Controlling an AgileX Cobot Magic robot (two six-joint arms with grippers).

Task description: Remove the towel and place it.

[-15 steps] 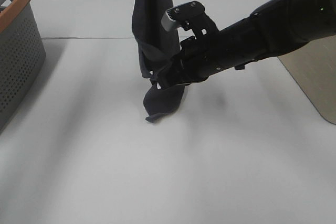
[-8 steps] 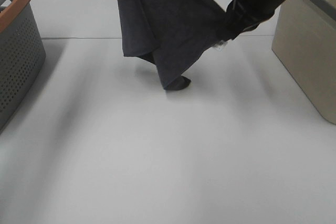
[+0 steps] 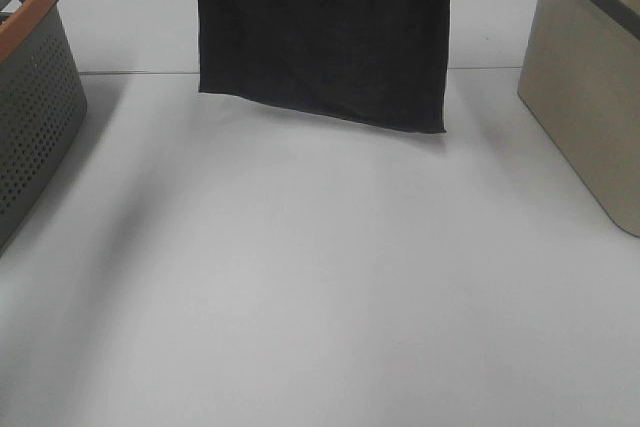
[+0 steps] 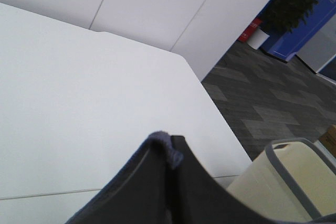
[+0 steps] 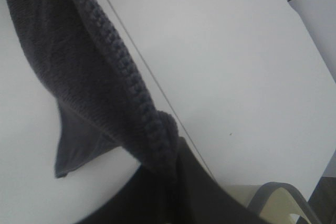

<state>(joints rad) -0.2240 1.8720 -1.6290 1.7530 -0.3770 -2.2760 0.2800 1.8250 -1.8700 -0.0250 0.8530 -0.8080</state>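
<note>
White surface [image 3: 320, 297]; towel [image 3: 320, 37] hangs spread above it. Upper corners pinched inside left jaws and right jaws, both clenched.

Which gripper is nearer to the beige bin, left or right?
Right. The right gripper pinches the towel at its corner facing the beige bin; the left gripper pinches the other corner, toward the grey basket.
</note>
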